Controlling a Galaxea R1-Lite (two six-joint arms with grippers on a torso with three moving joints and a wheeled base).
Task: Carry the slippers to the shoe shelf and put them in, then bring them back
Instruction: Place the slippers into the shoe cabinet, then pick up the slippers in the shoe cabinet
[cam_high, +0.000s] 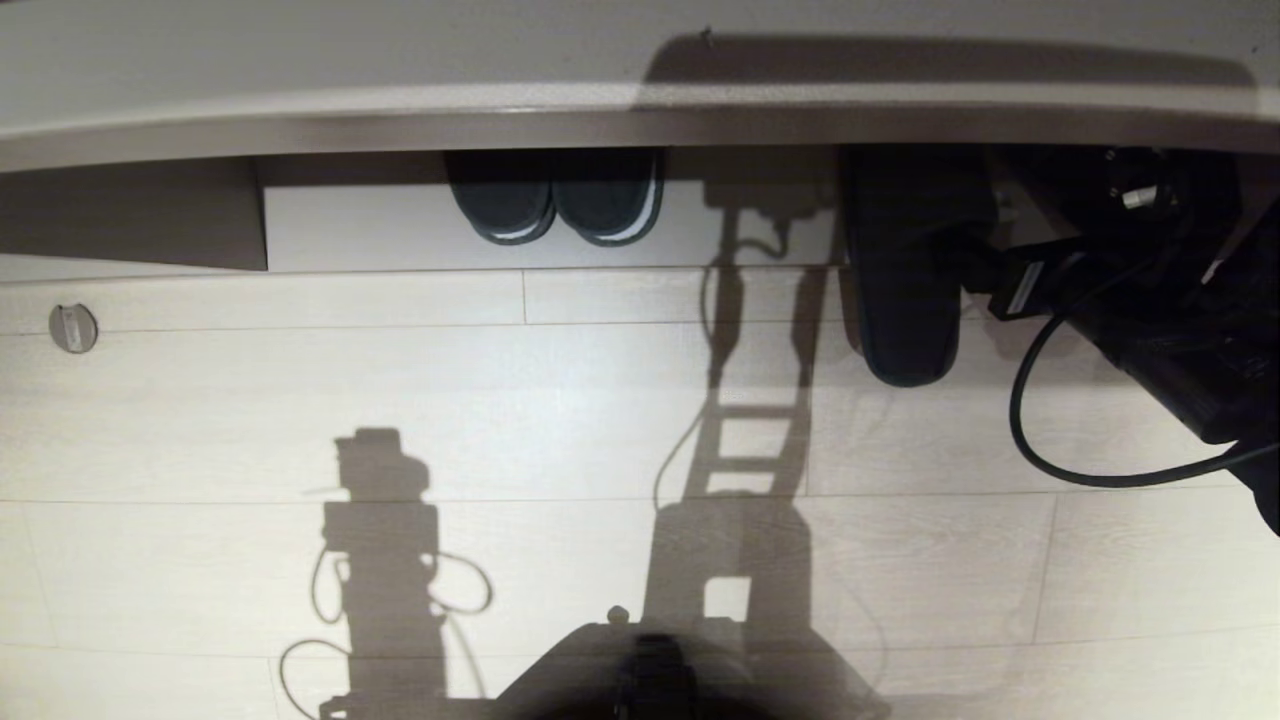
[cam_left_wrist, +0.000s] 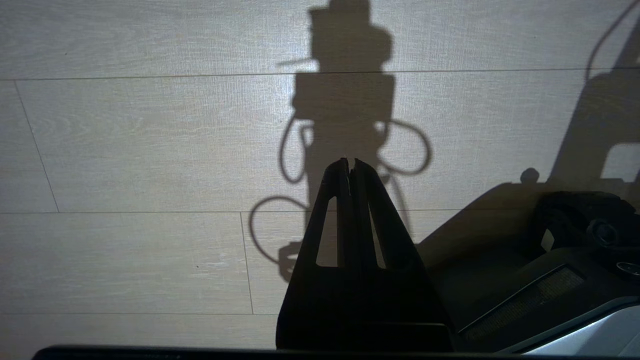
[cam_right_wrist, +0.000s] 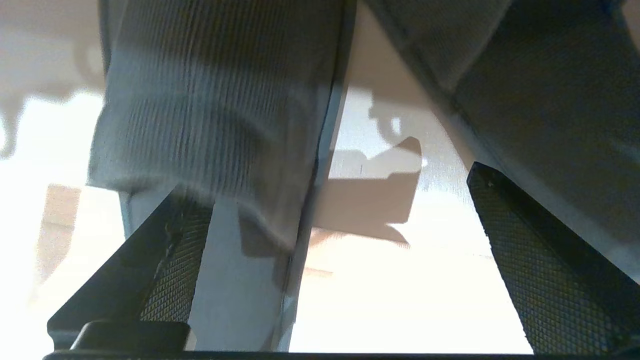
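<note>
The shoe shelf (cam_high: 380, 230) runs along the far side of the floor, under a pale top board. One dark slipper (cam_high: 900, 280) lies half inside it, with its end out on the floor. My right arm (cam_high: 1150, 330) reaches in beside it and hides what lies behind. In the right wrist view both blue-grey slippers (cam_right_wrist: 215, 100) show close up, the second one (cam_right_wrist: 550, 75) on the other side. My right gripper (cam_right_wrist: 330, 182) stands wide open, one finger in front of each slipper, with bare floor between. My left gripper (cam_left_wrist: 350, 162) hangs shut over the floor, parked.
A darker pair with white sole edges (cam_high: 555, 200) sits further left in the shelf. A round metal disc (cam_high: 73, 327) is set in the floor at the left. A black cable (cam_high: 1040, 440) loops from my right arm. My base (cam_high: 650, 670) is at the near edge.
</note>
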